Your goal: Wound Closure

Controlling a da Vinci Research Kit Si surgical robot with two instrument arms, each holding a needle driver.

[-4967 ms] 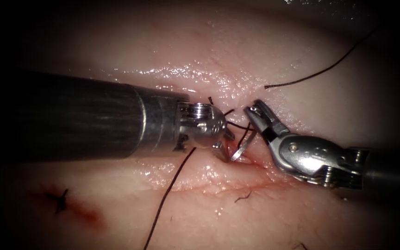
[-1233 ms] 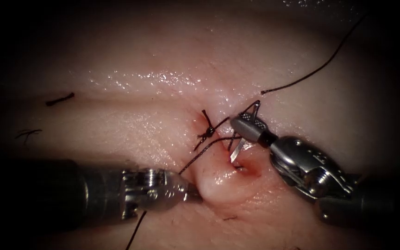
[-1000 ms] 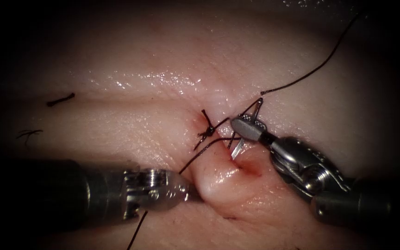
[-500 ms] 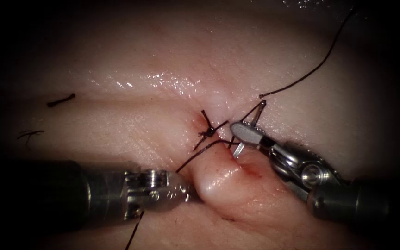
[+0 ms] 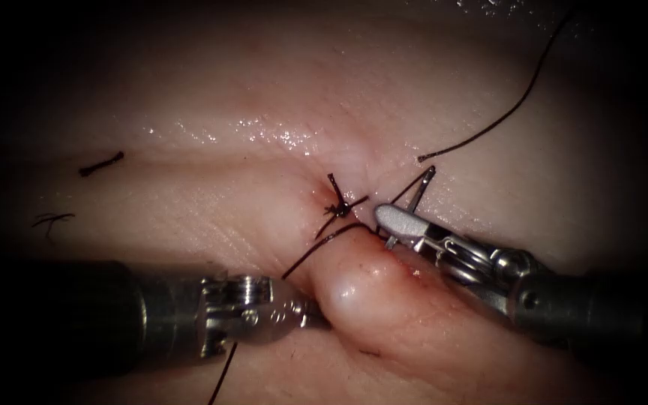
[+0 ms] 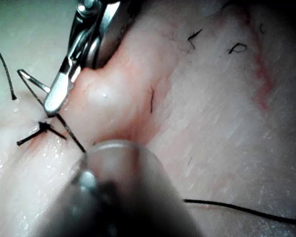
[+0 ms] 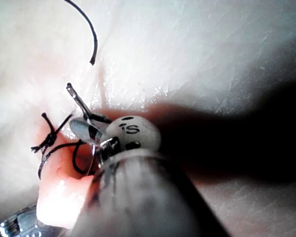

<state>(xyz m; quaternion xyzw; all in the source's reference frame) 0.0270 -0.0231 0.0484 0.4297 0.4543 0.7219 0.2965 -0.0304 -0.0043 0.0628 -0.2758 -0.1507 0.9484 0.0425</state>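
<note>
Since a second ago we rolled the right tool flatter, clamped on the needle near its tail, point buried in the tissue; our left tool pinches the tissue.

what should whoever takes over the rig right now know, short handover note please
Right tool: jaws shut on the needle near its swaged end, tip in the tissue at the cut's right lip.
Left tool: jaws shut on a raised fold of tissue beside the cut.
Thread trails from the needle across the cut, passing under the left tool.
Done: one knot tied at the cut, ends short.
Left: this stitch is not through and the cut below the knot lies open.
</note>
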